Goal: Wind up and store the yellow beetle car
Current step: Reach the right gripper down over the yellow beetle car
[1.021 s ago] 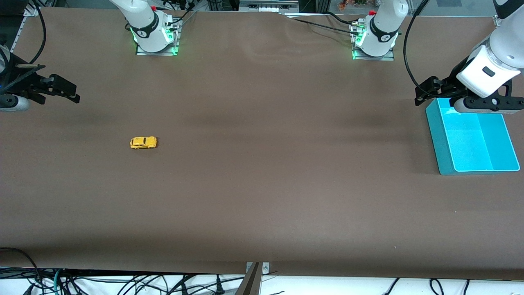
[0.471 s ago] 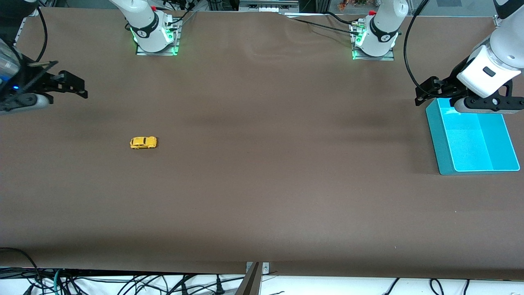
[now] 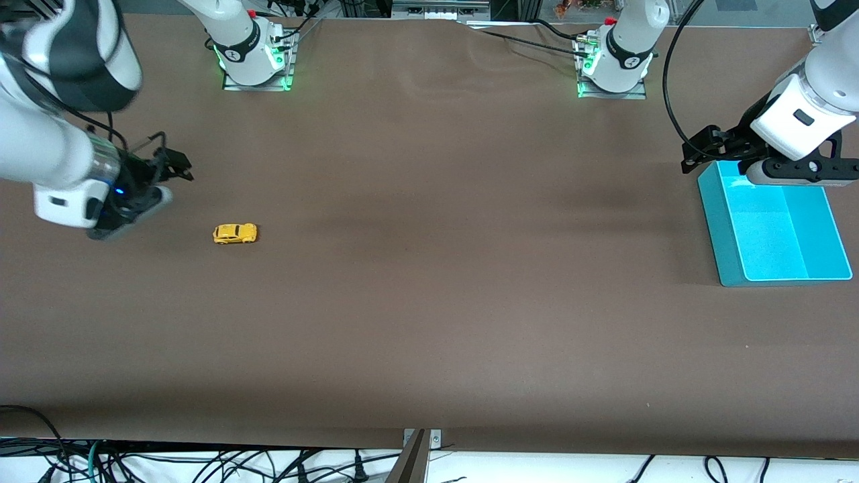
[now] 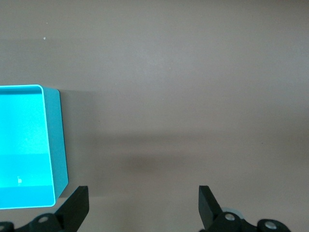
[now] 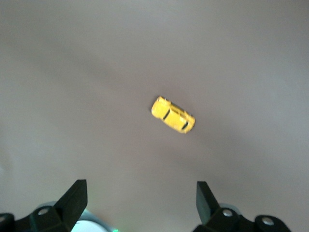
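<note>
Yellow beetle car (image 3: 235, 233) sits on its wheels on the brown desk (image 3: 429, 302), toward the right arm's end, well apart from the teal tray (image 3: 728, 248) at the left arm's end. Nothing touches the car.

Right gripper (image 3: 176, 164) is up in the air over bare desk near the car, a bit toward the right arm's end of the desk from it. In the right wrist view its fingers (image 5: 75, 195) are spread wide and hold nothing. The car (image 5: 173, 114) shows ahead of the fingertips, roughly centred on the gap between them but not between them yet; it lies at an angle to the line across the two fingers. No contact.

Left gripper (image 3: 698, 149) waits over the desk just beside the tray's corner that lies farther from the front camera. Left wrist view: fingers (image 4: 77, 205) wide apart, holding nothing, bare desk between them, one finger just beside the tray's outer wall (image 4: 55, 140). The tray's visible part has nothing in it.
</note>
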Robot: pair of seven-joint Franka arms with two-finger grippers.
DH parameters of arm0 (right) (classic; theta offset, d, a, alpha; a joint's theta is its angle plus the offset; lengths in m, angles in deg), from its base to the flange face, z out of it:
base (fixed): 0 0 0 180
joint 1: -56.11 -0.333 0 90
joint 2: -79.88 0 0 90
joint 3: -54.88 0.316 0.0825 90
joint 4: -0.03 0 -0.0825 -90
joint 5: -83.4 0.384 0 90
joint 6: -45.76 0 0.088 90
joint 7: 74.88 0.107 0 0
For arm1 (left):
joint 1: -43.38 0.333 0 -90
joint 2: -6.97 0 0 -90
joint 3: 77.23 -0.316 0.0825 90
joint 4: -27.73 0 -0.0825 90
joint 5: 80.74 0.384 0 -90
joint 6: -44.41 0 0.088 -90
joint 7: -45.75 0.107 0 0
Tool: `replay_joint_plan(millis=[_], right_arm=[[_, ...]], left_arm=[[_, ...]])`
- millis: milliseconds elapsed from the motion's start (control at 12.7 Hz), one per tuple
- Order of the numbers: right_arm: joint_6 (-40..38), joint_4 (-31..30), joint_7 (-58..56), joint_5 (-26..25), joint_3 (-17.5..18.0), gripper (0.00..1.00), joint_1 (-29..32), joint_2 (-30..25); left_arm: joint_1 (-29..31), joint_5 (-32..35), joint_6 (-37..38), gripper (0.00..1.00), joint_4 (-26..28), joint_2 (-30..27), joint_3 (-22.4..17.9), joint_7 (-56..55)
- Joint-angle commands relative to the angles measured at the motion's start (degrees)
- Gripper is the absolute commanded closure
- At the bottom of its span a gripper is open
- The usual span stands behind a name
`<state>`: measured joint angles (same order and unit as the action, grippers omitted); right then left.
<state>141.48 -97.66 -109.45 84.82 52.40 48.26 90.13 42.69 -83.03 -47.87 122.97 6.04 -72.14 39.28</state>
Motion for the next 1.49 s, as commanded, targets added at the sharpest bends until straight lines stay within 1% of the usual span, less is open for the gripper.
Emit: replay_joint_plan(millis=[0,157,393,471,550,707,1021,1178,1257,1335,1414], right_arm=[[13.12,-12.55,-15.80,-0.97,-0.24,0.00,-0.41,-2.43],[23.50,-20.57,-27.86,-1.06,-0.16,0.00,-0.32,-2.43],[37.66,-31.12,-38.17,-1.06,-0.16,0.00,-0.23,-2.08],[41.36,-33.41,-41.16,-1.06,-0.16,0.00,-0.23,-1.65],[44.53,-34.74,-44.75,-1.06,-0.16,0.00,-0.23,-0.86],[48.32,-35.11,-51.18,-1.06,-0.16,0.00,0.03,1.77],[54.30,-35.28,-56.90,-0.97,-0.24,0.00,1.69,6.26],[56.07,-35.28,-57.36,-0.71,-0.24,0.01,2.67,7.49],[56.51,-35.28,-57.36,-0.71,-0.24,0.07,2.67,7.93],[57.12,-35.28,-57.36,-0.71,-0.24,0.16,2.67,8.46],[57.91,-35.20,-57.27,-0.71,-0.16,0.27,2.67,8.90]], left_arm=[[0.07,0.88,1.13,0.00,-1.73,0.66,-0.08,0.76],[0.07,0.88,1.13,0.00,-1.73,0.66,-0.08,0.76],[0.07,0.88,1.13,0.00,-1.73,0.66,-0.08,0.76],[0.07,0.88,1.13,0.00,-1.73,0.66,-0.08,0.76],[0.16,0.88,1.13,0.00,-1.73,0.66,-0.08,0.76],[0.07,0.88,1.13,0.00,-1.73,0.66,-0.08,0.76],[0.07,0.88,1.13,0.00,-1.73,0.66,-0.08,0.76],[0.07,0.88,1.13,0.00,-1.73,0.66,-0.08,0.68],[0.07,0.88,1.13,0.00,-1.73,0.66,0.01,0.67],[0.07,0.88,1.13,0.00,-1.73,0.66,-0.08,0.76],[0.07,0.88,1.13,0.00,-1.73,0.66,0.01,0.76]])
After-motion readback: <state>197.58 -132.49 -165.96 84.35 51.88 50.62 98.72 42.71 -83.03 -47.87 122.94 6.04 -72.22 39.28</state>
